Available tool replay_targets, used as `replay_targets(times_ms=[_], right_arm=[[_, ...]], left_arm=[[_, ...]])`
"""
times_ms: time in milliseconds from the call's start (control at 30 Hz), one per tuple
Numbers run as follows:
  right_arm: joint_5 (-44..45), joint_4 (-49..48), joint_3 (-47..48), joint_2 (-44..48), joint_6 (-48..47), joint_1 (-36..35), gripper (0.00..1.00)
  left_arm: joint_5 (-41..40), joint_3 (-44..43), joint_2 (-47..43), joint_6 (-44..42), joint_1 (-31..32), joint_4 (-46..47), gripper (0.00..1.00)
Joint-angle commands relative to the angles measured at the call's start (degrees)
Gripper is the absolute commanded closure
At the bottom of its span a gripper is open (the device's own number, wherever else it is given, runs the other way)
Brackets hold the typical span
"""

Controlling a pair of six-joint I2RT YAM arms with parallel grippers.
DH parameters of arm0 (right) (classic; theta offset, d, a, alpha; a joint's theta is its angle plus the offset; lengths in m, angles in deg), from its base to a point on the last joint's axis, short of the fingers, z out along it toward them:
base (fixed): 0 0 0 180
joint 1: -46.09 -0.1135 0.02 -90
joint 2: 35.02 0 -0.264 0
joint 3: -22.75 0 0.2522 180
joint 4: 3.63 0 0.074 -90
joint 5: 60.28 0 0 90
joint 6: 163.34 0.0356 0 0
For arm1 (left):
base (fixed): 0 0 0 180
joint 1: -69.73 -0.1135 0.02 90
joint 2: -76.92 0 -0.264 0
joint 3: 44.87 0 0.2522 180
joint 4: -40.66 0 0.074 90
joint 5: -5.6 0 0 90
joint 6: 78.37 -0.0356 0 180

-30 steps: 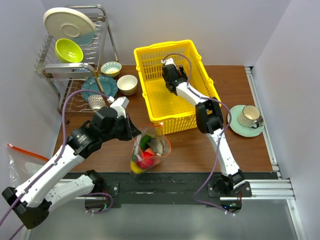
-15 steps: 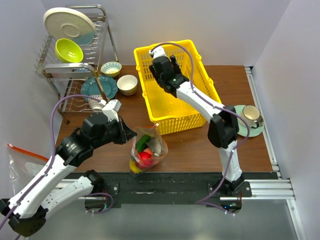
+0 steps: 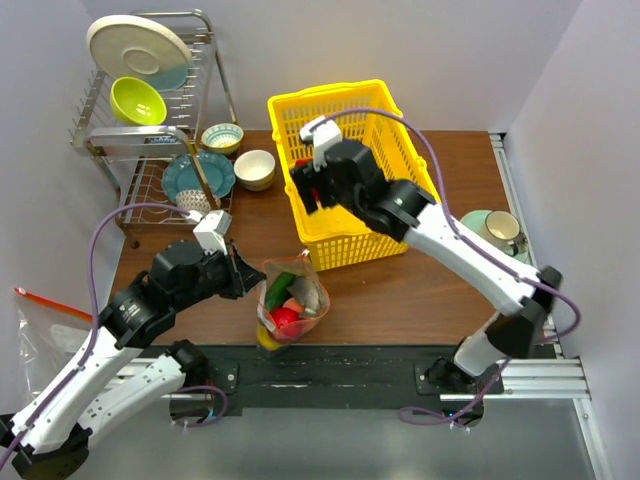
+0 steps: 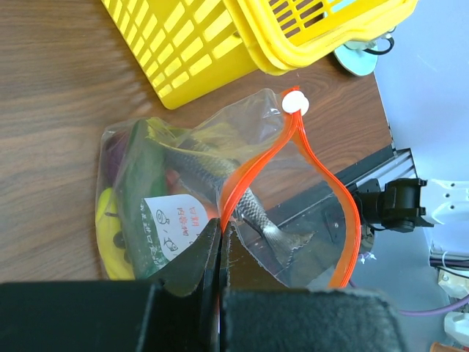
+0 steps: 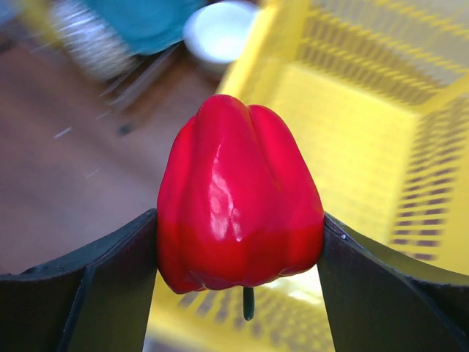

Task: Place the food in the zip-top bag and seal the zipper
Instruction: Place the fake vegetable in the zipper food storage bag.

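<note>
Left jaws: squeezed tight on the edge of the zip-top bag (image 4: 183,147), right on its red-orange zipper (image 4: 253,158). They hold the mouth up and open.
Right jaws: clamped on the red pepper (image 5: 238,194), one on each side, with its stalk pointing down.
What changed: a second ago the right arm (image 3: 450,245) was reaching deep into the yellow basket (image 3: 340,98). Now it has lifted out and swung left and nearer. It brings the pepper along and hangs over the basket's left wall. The left arm (image 3: 130,310) has pulled back a little, and the bag has slid a bit nearer with it.
What that means: I think the pepper is the next food to go in. It is on its way but not over the bag yet.
Bag: on the table (image 3: 400,290), just near of the basket, between the two arms. Its mouth is a wide loop with the white end piece (image 4: 294,103) at one end.
Food inside: a green cucumber (image 4: 143,198), a yellow banana (image 4: 108,227), a grey fish-shaped piece (image 4: 220,183) and something red.
Left to do: drop the pepper in, then shut the zipper.
Table: brown wood with a black strip along the near edge.
Room: plain white walls. A dish rack (image 3: 150,130) with plates and bowls stands far left. A cup on a green saucer (image 3: 497,235) sits at the right. Another flat clear bag (image 3: 40,315) lies off the table on the left.
</note>
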Motion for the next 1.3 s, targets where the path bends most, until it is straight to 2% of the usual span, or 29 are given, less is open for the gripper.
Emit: replay_targets(times_ms=[0, 100, 267, 500, 667, 733, 833, 900, 1267], right_arm=[[-19.53, 1.74, -9.60, 11.00, 6.85, -2.23, 0.58], [-28.74, 0.95, -16.20, 17.95, 10.10, -3.28, 0.59], [-37.56, -1.33, -24.22, 26.04, 16.34, -5.39, 0.59], [-39.33, -7.22, -33.44, 28.60, 22.50, -7.94, 0.59], [-37.76, -13.82, -35.83, 26.76, 25.40, -9.44, 0.57], [-35.65, -14.26, -35.40, 25.26, 25.84, -9.61, 0.47], [-33.79, -14.08, -33.81, 23.51, 25.93, -9.79, 0.17], [-33.61, -13.56, -32.33, 22.80, 25.67, -9.88, 0.08], [-29.05, -7.06, -30.12, 27.45, 25.76, -9.88, 0.09]], left_arm=[[-0.41, 0.60, -0.76, -0.89, 0.06, 0.86, 1.00], [-0.50, 0.77, -1.03, -0.81, -0.02, 1.13, 1.00], [-0.85, 1.13, -0.59, -1.16, -0.02, 1.56, 1.00], [-0.41, 0.95, 0.64, -0.81, -0.02, 2.97, 1.00], [0.11, 0.16, 1.26, -0.54, 0.06, 3.15, 1.00], [0.11, -0.28, 1.17, -0.28, -0.02, 2.71, 1.00], [0.03, -1.15, 1.26, -0.28, 0.06, 1.75, 1.00], [0.11, -1.60, 1.43, -0.28, 0.06, 1.13, 1.00], [-0.32, -1.42, -0.32, -0.63, -0.02, -0.63, 1.00]])
